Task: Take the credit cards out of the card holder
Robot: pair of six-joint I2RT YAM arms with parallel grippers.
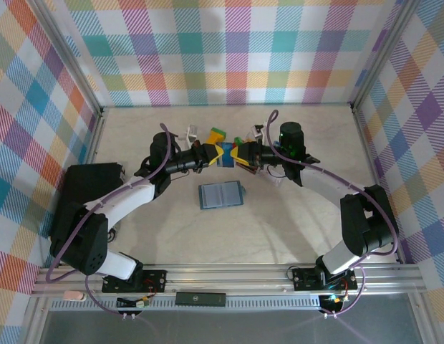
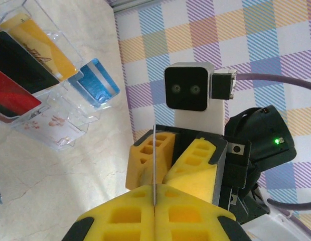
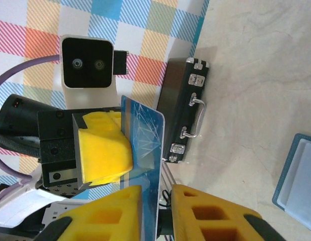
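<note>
foam pads (image 2: 120, 221) (yellow, left hand (image 2: 154, 203)) pinch a thin glossy blue card (image 3: 148, 133).

We see the left arm (image 1: 125, 202) and the right arm (image 1: 365, 222) with black joints, white link covers and a purple cable along each, and the left claw (image 2: 154, 203) and the right claw (image 3: 156, 201) have yellow fingers (image 2: 120, 221) with square hollows and a white, black-faced camera box (image 2: 195, 120).

Robotics lab test cell; plaid backdrop walls (image 1: 229, 50); aluminium frame rail (image 1: 229, 274); beige tabletop (image 1: 279, 236).
</note>
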